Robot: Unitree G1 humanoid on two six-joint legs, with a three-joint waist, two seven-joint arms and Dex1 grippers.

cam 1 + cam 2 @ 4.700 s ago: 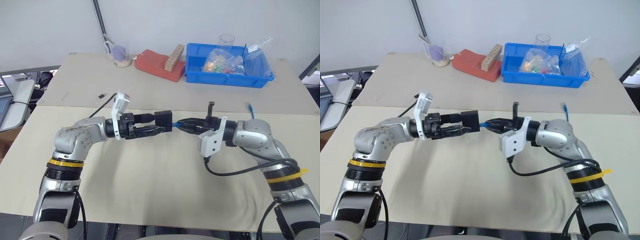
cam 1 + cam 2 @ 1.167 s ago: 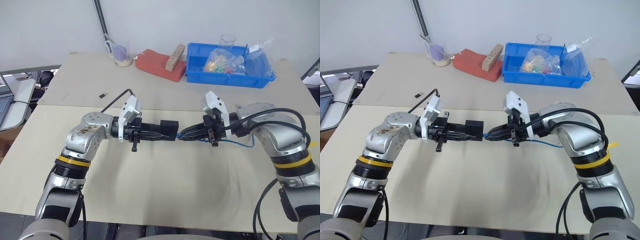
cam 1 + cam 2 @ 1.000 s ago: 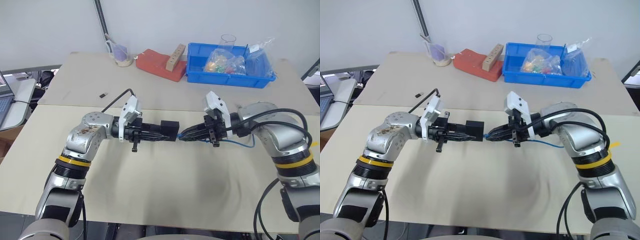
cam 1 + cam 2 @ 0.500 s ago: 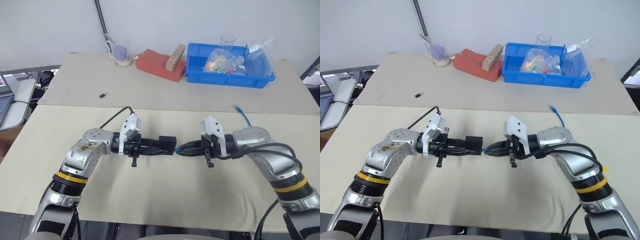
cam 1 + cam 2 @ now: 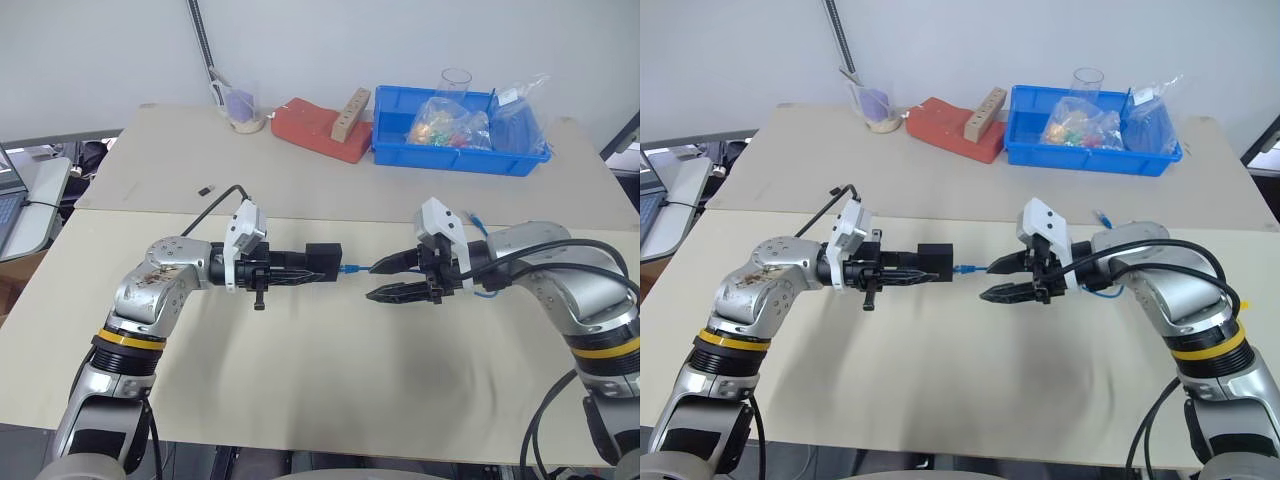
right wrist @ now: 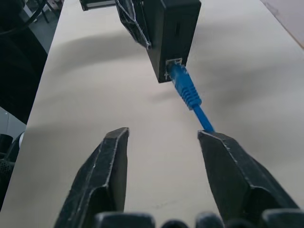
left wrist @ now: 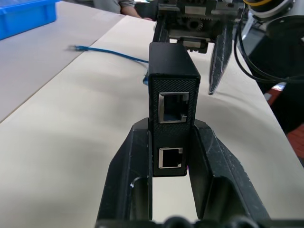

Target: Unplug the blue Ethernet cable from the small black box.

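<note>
Left gripper (image 5: 318, 271): clamped on the small black box (image 5: 323, 259), holding it above the near table (image 5: 330, 390), fingers pointing toward the other arm; in the left wrist view both fingers (image 7: 128, 166) press the box's two sides.
Small black box: held in the air between the two arms, two ports showing on the side that faces the left wrist camera.
Blue Ethernet cable (image 6: 187, 91): plugged into the port on the box's far side from the left gripper; from there the cord runs to the right gripper's upper finger, passes behind that arm, and its far end lies on the table by the right forearm.
Right gripper (image 5: 390, 279): jaws spread apart, tips just short of the box; one finger (image 6: 232, 175) touches the cord, the other stands clear.
Tiny black piece (image 5: 205, 189): on the far table, well apart from both arms.
Blue bin (image 5: 390, 140): at the far edge, with plastic bags inside.
Red block (image 5: 315, 128): just beside the bin, a wooden piece leaning on it.
Cup (image 5: 244, 112): left of the red block.
</note>
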